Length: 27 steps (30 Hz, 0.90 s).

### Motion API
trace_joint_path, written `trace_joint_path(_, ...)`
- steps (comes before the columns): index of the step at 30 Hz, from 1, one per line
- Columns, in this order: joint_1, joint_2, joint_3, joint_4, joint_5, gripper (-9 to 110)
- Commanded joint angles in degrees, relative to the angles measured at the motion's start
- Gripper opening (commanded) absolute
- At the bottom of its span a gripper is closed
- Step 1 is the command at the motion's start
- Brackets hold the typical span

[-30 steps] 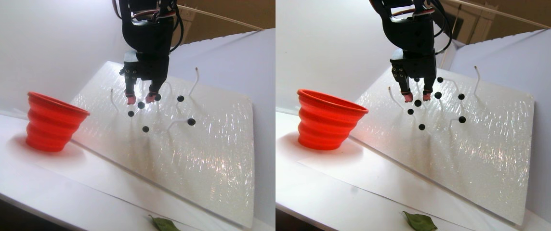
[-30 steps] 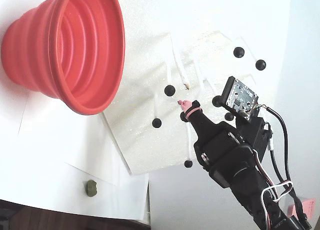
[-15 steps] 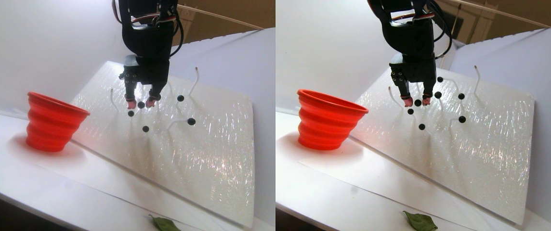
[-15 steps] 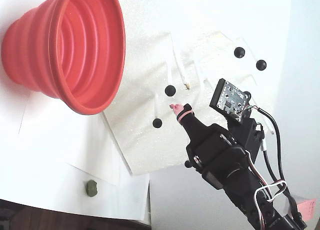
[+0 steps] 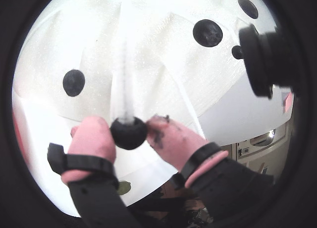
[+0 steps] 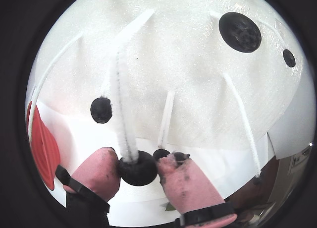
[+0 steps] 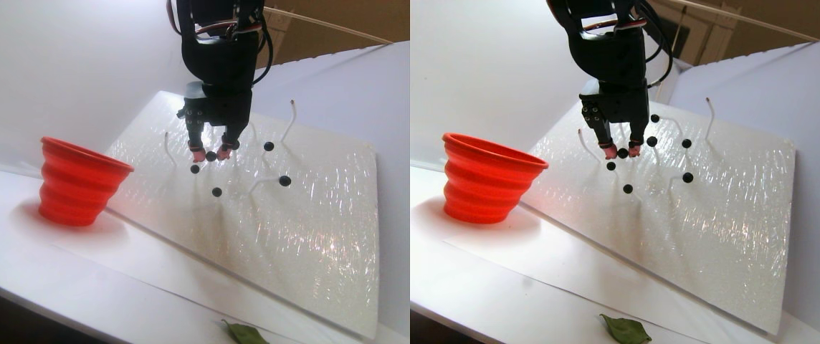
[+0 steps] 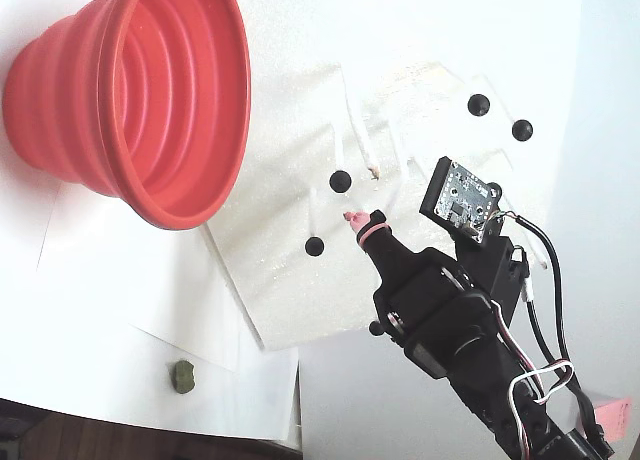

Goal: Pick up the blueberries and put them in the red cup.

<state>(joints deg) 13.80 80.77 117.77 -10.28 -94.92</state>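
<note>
Since a second ago the gripper [image 7: 210, 153] has stayed in much the same place at the slanted white board [image 7: 310, 215], and its pink fingertips [image 5: 91, 136] now pinch one berry [image 5: 128, 133] between them; a second ago, in the stereo pair view, the tips were already at that berry. In both wrist views the berry sits at the end of a white stem [image 6: 121, 114], pressed on each side by a pink pad, so the pincer is closed on it. In the fixed view the arm is in much the same place as a second ago, and one pink tip [image 8: 355, 220] now lies near the berry [image 8: 341, 180] beside a stem end. The other blueberries [image 7: 284, 180] stay on the board, spread right of and below the gripper in the stereo pair view. The cup stands upright on the white table [image 7: 16, 258], left of the board and apart from the gripper; its ridged inside, seen in the fixed view, holds no berries. A green leaf [image 7: 244, 333] lies at the table's near edge.
</note>
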Motion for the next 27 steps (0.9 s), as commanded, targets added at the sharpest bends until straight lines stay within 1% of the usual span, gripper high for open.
trace_joint_path(1,0.35,1.41,-3.69,-1.76,-0.7,14)
trace_joint_path(27,-1.85,8.35,3.16,-0.79,-1.14,13)
